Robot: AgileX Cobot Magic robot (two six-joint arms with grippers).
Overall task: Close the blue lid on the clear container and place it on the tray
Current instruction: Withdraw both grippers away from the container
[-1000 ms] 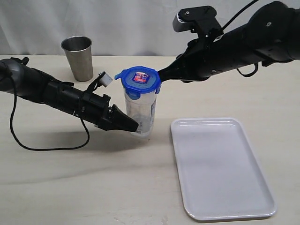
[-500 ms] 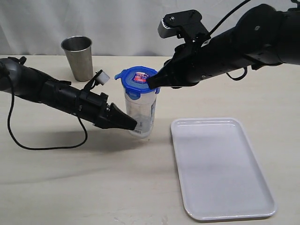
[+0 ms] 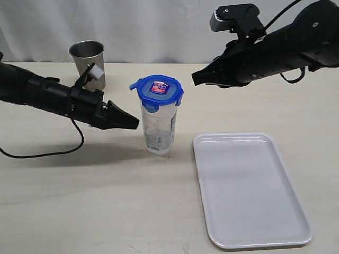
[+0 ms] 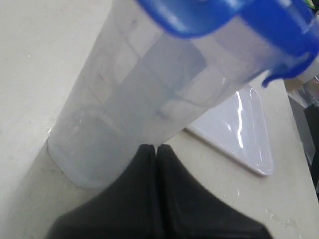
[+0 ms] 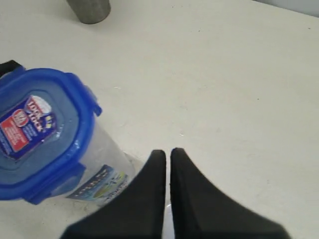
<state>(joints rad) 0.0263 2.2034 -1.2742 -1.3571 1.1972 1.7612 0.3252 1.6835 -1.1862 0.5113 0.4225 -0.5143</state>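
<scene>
The clear container [image 3: 158, 128] stands upright on the table, just left of the white tray [image 3: 249, 188]. The blue lid [image 3: 157, 90] with its red-and-blue sticker sits on the container's mouth. My left gripper [image 3: 135, 123] is shut and empty, a short way left of the container and apart from it. In the left wrist view its tips [image 4: 156, 147] point at the container [image 4: 134, 94], with the lid [image 4: 234, 20] at the picture's edge. My right gripper [image 3: 195, 79] is shut and empty, raised to the right of the lid. The right wrist view shows its tips [image 5: 167, 152] beside the lid [image 5: 37, 129].
A steel cup [image 3: 88, 65] stands at the back left, behind my left arm. A black cable [image 3: 42, 154] trails on the table under that arm. A corner of the tray [image 4: 234, 129] shows behind the container in the left wrist view.
My left gripper has drawn back left, off the container's lower side. My right gripper has pulled away from the lid to the right. The container and lid stay put.
</scene>
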